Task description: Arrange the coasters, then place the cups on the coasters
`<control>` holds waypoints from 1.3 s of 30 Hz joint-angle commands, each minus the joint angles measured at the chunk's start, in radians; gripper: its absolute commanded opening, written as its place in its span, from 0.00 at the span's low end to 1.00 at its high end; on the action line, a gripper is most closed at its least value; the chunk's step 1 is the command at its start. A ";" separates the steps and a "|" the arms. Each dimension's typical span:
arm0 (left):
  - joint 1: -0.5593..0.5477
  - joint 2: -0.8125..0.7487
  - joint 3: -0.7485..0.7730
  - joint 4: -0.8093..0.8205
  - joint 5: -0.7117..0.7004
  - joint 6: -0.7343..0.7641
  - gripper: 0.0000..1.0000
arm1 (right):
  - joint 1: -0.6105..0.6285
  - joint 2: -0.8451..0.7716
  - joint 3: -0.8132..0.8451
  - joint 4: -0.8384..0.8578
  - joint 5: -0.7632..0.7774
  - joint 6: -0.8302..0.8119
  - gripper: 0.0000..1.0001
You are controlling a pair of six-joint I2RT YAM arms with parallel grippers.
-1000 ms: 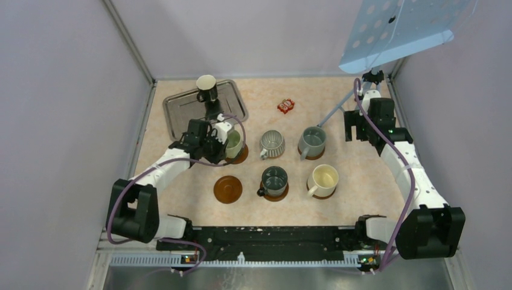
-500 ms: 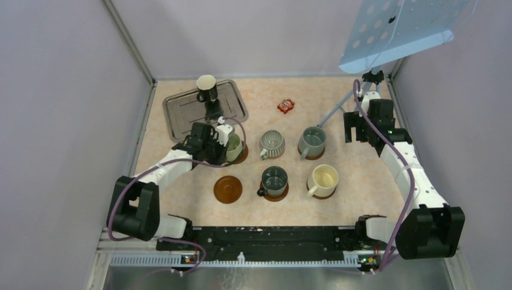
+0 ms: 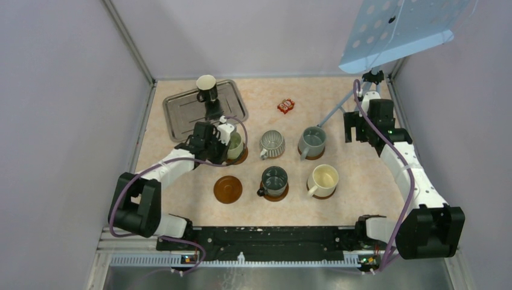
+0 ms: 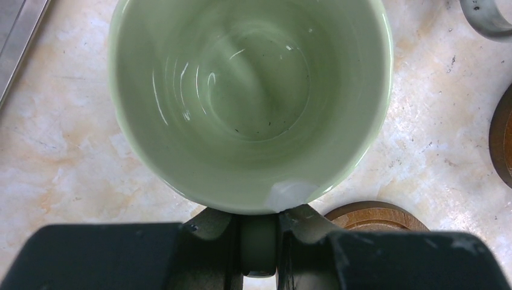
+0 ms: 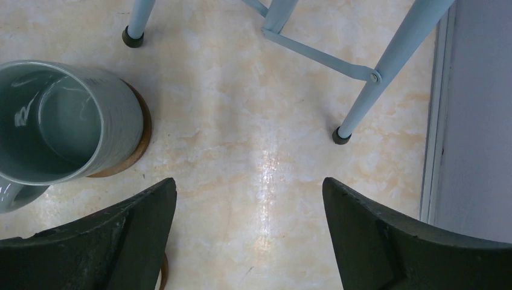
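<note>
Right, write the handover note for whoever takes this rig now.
Left end effector: shut on the pale green cup's handle, over the back-left coaster; seated or not, cannot tell.
Right end effector: open, empty, near the grey-blue cup.
Done: that cup, the dark grey-green cup and the cream cup sit on coasters.
To do: black cup stands on the tray; front-left coaster bare; no coaster visible under the ribbed grey cup.

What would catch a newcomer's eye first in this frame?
The left gripper is clamped on the handle of the pale green cup, which is held over a dark coaster at the left of the back row. Next come the one bare coaster in the front row and the black cup standing alone on the metal tray at back left.
</note>
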 commanded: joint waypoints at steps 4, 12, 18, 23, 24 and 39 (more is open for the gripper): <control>-0.009 -0.029 0.000 0.039 0.009 -0.002 0.11 | -0.006 -0.023 -0.002 0.029 0.015 0.010 0.89; -0.013 -0.049 0.005 -0.023 0.025 0.011 0.42 | -0.006 -0.027 -0.012 0.033 0.011 0.014 0.89; -0.013 -0.066 0.024 -0.097 0.052 0.036 0.56 | -0.005 -0.031 -0.019 0.038 0.008 0.015 0.89; -0.013 -0.084 0.039 -0.140 0.064 0.041 0.60 | -0.006 -0.033 -0.022 0.042 0.008 0.016 0.89; -0.013 -0.089 0.043 -0.146 0.063 0.038 0.61 | -0.006 -0.034 -0.022 0.043 0.008 0.016 0.89; 0.116 -0.048 0.411 -0.374 0.230 0.135 0.99 | -0.006 -0.030 -0.019 0.048 0.002 0.014 0.89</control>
